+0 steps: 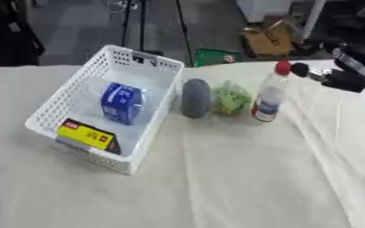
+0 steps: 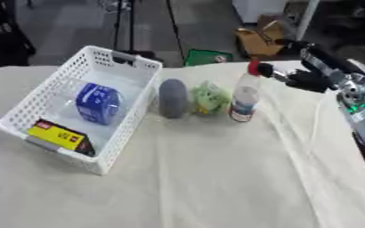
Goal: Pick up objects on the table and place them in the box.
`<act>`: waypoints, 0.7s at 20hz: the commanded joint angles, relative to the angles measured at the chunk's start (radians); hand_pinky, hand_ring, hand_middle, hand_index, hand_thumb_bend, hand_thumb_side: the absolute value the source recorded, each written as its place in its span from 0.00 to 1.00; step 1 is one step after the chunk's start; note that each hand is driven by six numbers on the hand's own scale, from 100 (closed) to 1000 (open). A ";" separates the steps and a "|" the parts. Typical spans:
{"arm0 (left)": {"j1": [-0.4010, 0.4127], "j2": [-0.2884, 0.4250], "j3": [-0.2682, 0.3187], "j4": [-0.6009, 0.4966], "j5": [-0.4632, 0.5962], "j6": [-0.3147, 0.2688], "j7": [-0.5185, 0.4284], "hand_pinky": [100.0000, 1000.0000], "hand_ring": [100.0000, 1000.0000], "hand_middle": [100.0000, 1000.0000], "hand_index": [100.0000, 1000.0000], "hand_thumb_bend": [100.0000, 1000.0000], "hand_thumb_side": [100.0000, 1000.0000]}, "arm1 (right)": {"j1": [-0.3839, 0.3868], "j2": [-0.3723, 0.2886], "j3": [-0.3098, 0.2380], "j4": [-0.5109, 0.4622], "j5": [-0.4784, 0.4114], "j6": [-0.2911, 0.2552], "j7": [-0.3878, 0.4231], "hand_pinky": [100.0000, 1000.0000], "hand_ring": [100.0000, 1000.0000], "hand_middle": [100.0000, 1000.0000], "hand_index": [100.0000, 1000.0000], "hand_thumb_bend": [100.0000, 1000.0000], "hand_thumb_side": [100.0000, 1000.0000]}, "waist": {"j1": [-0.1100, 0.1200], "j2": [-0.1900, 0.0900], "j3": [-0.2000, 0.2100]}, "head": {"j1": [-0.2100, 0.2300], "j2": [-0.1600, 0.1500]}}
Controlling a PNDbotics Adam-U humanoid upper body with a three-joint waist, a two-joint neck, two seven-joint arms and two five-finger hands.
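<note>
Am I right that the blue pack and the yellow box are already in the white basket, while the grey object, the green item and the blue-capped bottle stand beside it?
Not quite: the bottle has a red cap, not a blue one, as the left eye view shows. The rest holds: the blue pack and yellow box lie in the white basket, with the grey object and green item beside it.

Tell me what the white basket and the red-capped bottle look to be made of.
White basket: likely rigid plastic, matte; its walls are a moulded grid of small holes.
Bottle: probably clear plastic, glossy; the upper body looks see-through, with a red cap and a label low down. Glass cannot be ruled out.
</note>
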 commanded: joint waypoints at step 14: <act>-0.017 0.009 0.002 -0.018 -0.005 0.006 -0.007 0.68 0.64 0.74 0.71 0.00 0.65 | 0.040 0.011 -0.031 -0.024 -0.063 -0.054 -0.068 1.00 1.00 0.77 1.00 0.72 0.98 | 0.004 -0.007 0.002 | -0.008 -0.018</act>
